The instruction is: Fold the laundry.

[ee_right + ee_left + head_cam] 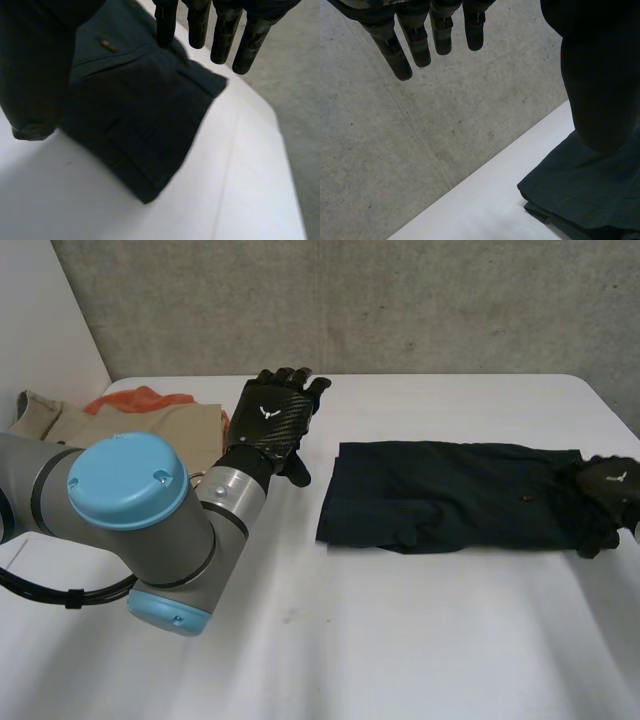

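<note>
Left robot hand (268, 422) hangs above the table (400, 640), fingers (420, 45) straight, holding nothing. It is just beside the left end of the dark garment (450, 495) and apart from it. Right robot hand (607, 492) is over the garment's right end, fingers (222, 35) straight, thumb wide, no grip that I see. I cannot tell if a fingertip touches the cloth. The garment lies across the table's middle and right, flat-ish and, I think, already doubled, with a bulge at its near-left edge.

Risks, my read:
- If I close the right robot hand here, it may catch only the top layer, and a lift would peel the layers apart.
- The garment's right end is near the table's right edge, so a drag that way could spill cloth over the side.
- The left robot hand has no hold, so a fold led by one hand would probably skew or bunch.
- The left arm is close to the pile behind it, beige cloth (150, 427) and orange cloth (140, 398), and a wide sweep could knock the pile.

Counts:
- Robot hands: two.
- Dark garment: one.
- Pile cloths I can tell apart: two, one beige and one orange.
- Table: one.
</note>
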